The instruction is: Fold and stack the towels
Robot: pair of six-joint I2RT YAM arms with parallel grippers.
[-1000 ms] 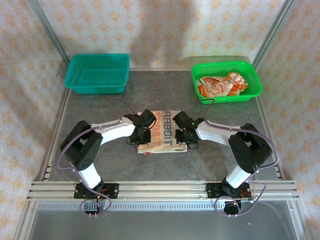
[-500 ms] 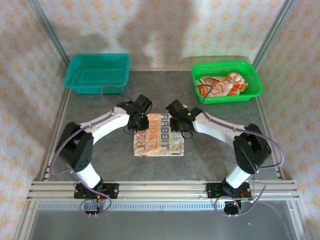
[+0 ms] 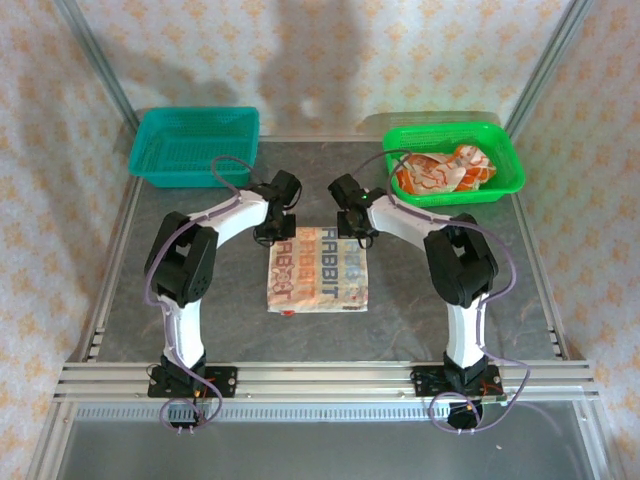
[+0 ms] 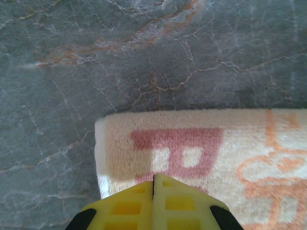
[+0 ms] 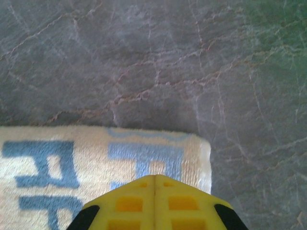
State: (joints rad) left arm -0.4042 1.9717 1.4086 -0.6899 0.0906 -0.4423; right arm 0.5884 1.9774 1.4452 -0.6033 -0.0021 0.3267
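Both hands have travelled away from the bases since a second ago, from the flanks of the folded towel up to its far edge, and the cloth now shows four rows of lettering where two showed before.

The grey marbled worktop [image 3: 200, 300] carries everything. Both arms reach out over it from the near rail. The left arm [image 3: 225, 212] rises from its base, bends at a dark elbow and runs its white forearm toward the middle. The right arm [image 3: 410, 222] mirrors it from the other side. Their wrists end close together, pointing inward and down.

A teal basket [image 3: 190, 178] sits at the far left corner. A green basket [image 3: 455, 195] sits at the far right and holds crumpled towels [image 3: 440, 172], orange and white.

The folded towel [image 3: 318, 270] lies flat in the middle of the worktop, cream, with "RABBIT" printed in pink, orange and two shades of blue. It stretches from the hands back toward the bases.

The left hand [image 3: 274, 236] is at the towel's far left corner. In the left wrist view the left hand [image 4: 153, 179] has its yellow fingers pressed together, tips over the cloth [image 4: 192, 143] just inside that corner. The right hand [image 3: 360, 238] is at the far right corner. In its own view the right hand [image 5: 154, 179] is closed the same way above the towel [image 5: 72, 148]. No cloth shows in the seam between either pair of fingers.
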